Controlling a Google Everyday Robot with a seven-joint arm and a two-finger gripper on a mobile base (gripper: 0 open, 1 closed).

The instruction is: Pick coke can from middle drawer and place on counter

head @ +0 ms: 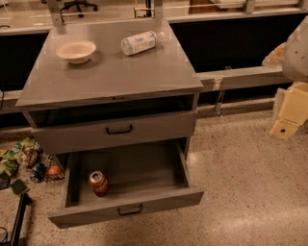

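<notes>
Drawer [139, 168] pulled open, can [98, 183] upright at its front left; above drawer, counter [115, 77] with bowl [75, 50] and lying bottle [139, 42]; right of drawer, well apart, gripper [288, 120], open or closed impossible to tell.

Office-like robotics lab: speckled terrazzo floor [250, 192], black wheeled office chair [79, 5] at far left, cream robot claw [288, 120] at right edge.

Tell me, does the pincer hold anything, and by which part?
Nothing is held. The pincer is at the right edge of the view, far from the coke can, which stands in the open drawer.
</notes>
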